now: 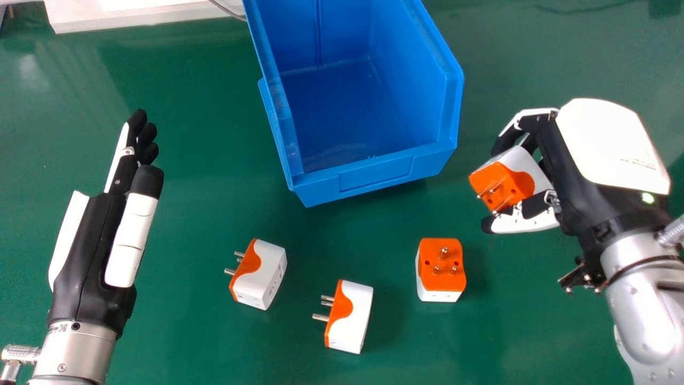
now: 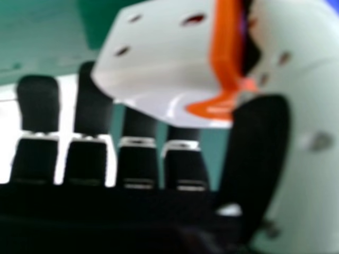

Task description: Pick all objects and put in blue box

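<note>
In the head view my right hand (image 1: 580, 155) is to the right of the blue box (image 1: 374, 166), its fingers and thumb curled round an orange and white plug adapter (image 1: 510, 179) with the pins outward. The right hand view shows the held adapter (image 2: 164, 58) between the fingers and the thumb of my right hand (image 2: 257, 153). On the green table lie a left adapter (image 1: 262, 272) and a middle adapter (image 1: 350, 318), pins toward the left; a third adapter (image 1: 441, 270) has its pins upward. My left hand (image 1: 93, 235) is at the left, fingers straight, holding nothing.
The green table (image 1: 203, 214) carries everything. The box stands at the back centre, its low front wall facing the loose adapters. Behind it to the left are a white object (image 1: 133, 13) and a thin cable (image 1: 227, 9).
</note>
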Robot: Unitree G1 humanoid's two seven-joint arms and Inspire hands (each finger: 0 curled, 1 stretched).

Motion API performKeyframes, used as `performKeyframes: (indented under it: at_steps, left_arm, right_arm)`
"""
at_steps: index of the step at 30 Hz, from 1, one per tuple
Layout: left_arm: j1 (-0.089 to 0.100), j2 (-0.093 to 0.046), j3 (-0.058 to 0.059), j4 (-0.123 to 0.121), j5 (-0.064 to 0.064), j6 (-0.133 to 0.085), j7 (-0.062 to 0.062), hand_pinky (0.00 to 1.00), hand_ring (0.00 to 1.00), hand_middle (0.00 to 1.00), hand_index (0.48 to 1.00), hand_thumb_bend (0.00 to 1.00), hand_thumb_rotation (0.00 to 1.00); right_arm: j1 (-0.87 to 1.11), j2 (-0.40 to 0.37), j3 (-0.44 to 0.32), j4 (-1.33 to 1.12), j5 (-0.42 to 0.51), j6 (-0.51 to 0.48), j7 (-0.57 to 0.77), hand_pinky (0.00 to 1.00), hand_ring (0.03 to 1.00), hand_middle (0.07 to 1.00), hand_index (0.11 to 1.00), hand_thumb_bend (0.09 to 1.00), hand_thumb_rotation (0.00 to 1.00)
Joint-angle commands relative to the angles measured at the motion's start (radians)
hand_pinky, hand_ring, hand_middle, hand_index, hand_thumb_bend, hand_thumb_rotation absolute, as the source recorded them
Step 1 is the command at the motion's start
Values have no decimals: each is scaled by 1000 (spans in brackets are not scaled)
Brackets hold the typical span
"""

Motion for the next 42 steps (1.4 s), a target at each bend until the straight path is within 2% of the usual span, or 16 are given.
performKeyframes:
  at_steps: [1,8,13,16,20,23,34,42]
  left_arm:
    - [-6,6,1,-11,5,-19,-3,1000,1000,1000,1000,860,1000]
    - [-12,7,3,3,8,-24,-3,1000,1000,1000,1000,858,1000]
    - [-7,5,-1,-12,10,-16,0,1000,1000,1000,1000,857,1000]
    - [-9,5,-2,-6,8,-16,-1,1000,1000,1000,1000,856,1000]
    - [-10,4,-5,-12,7,-9,0,1000,1000,1000,1000,855,1000]
    - [-6,3,-9,-22,12,-4,2,1000,1000,1000,1000,855,1000]
    - [-8,4,-14,-22,19,1,4,1000,1000,1000,1000,844,1000]
    - [4,-1,-20,-39,29,4,10,1000,1000,1000,1000,825,1000]
  right_arm:
    - [7,8,-24,-77,-34,-17,16,323,422,536,508,493,0]
    - [-14,70,-9,-153,-86,-31,86,329,428,534,515,492,0]
    - [-65,120,7,-154,-109,-60,119,329,430,533,516,491,0]
    - [-106,148,15,-134,-109,-78,132,328,432,533,517,491,0]
    - [-148,175,23,-100,-106,-102,140,328,434,533,517,491,0]
    - [-196,197,36,-53,-98,-123,135,328,435,534,516,491,0]
    - [-377,261,64,133,-82,-187,104,329,440,538,514,491,0]
    - [-596,343,72,431,-62,-173,34,314,434,545,525,488,0]
